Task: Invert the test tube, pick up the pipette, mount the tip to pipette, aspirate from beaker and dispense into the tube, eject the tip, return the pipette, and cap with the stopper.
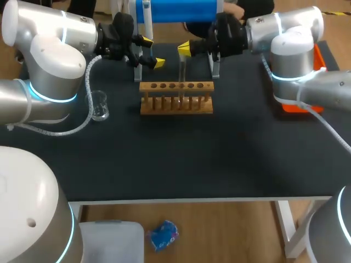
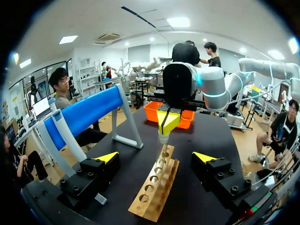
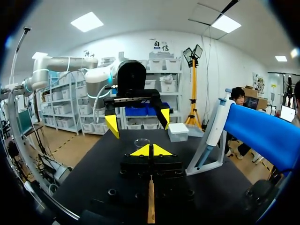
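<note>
A wooden tube rack [image 1: 175,97] stands mid-table, also under the grippers in the left wrist view [image 2: 157,187] and edge-on in the right wrist view [image 3: 151,204]. My right gripper [image 1: 185,49] [image 2: 168,123] [image 3: 150,150] is shut on the top of a clear test tube [image 1: 182,74] [image 2: 161,152], held upright with its lower end at the rack's holes. My left gripper [image 1: 152,51] [image 2: 156,157] [image 3: 138,121] hangs open just left of the tube, facing it, with nothing between its fingers. The white pipette [image 1: 175,10] [image 2: 86,115] [image 3: 262,133] hangs on its stand behind the rack.
A glass beaker [image 1: 99,104] [image 3: 142,140] stands left of the rack. An orange tray [image 1: 299,105] [image 2: 176,115] sits at the right edge under my right arm. A small white box [image 3: 178,131] stands beyond the beaker. Dark mat [image 1: 181,159] lies bare in front of the rack.
</note>
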